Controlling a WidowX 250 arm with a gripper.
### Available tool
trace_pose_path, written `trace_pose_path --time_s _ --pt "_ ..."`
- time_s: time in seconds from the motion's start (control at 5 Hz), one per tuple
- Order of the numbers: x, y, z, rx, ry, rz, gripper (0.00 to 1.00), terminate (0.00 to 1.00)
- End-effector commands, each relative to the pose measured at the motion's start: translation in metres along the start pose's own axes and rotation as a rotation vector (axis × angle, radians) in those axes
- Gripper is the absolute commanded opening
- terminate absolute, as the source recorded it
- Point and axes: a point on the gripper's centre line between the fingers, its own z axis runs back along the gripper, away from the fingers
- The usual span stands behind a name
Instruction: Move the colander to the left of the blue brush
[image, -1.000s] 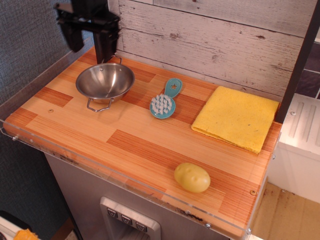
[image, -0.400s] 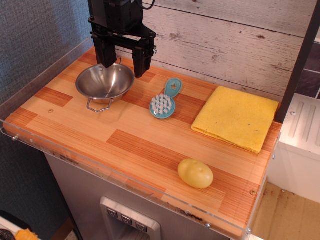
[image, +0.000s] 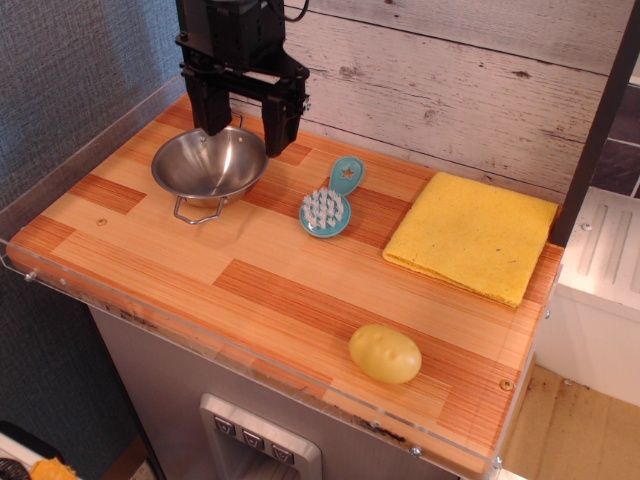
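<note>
Colander (image: 210, 164) sits just below the spread-fingered gripper (image: 244, 118), under its far rim.

Silver colander (image: 210, 163) – teal brush (image: 330, 200) – yellow cloth (image: 470, 233)

Black robot arm enters from the top, left of centre, wrist pointing straight down. Black two-fingered gripper (image: 243, 115) hangs vertical, its jaws spread wide apart, holding nothing.
</note>
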Motion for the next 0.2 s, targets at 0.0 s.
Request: trace_pose_path --time_s 0.0 --pt "-0.0025 0.0008 0.0210 0.016 -0.051 -0.001 1.00 1.00"
